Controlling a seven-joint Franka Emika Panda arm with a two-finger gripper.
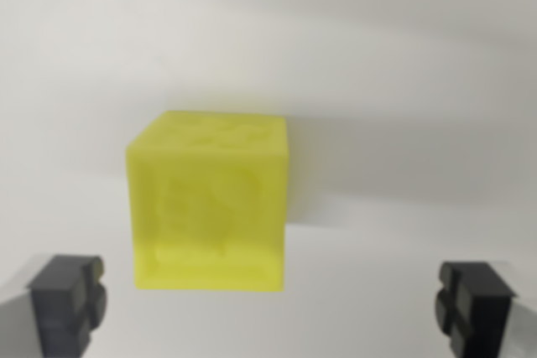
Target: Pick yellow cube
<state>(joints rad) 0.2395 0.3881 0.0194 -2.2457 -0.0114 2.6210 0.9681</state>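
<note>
I see the translucent yellow plastic cube (210, 203) sitting on the plain white table (403, 56), no table edge or corner in view, and my gripper (271, 306) is spread wide and empty, its two dark fingertips (67, 301) low at either side of the wrist view with the cube between and beyond them. The cube sits nearer the finger on the wrist view's left, so I judge the approach should nudge that way to centre it. It also looks turned slightly, so I would square the fingers to its flat faces before descending and closing.
</note>
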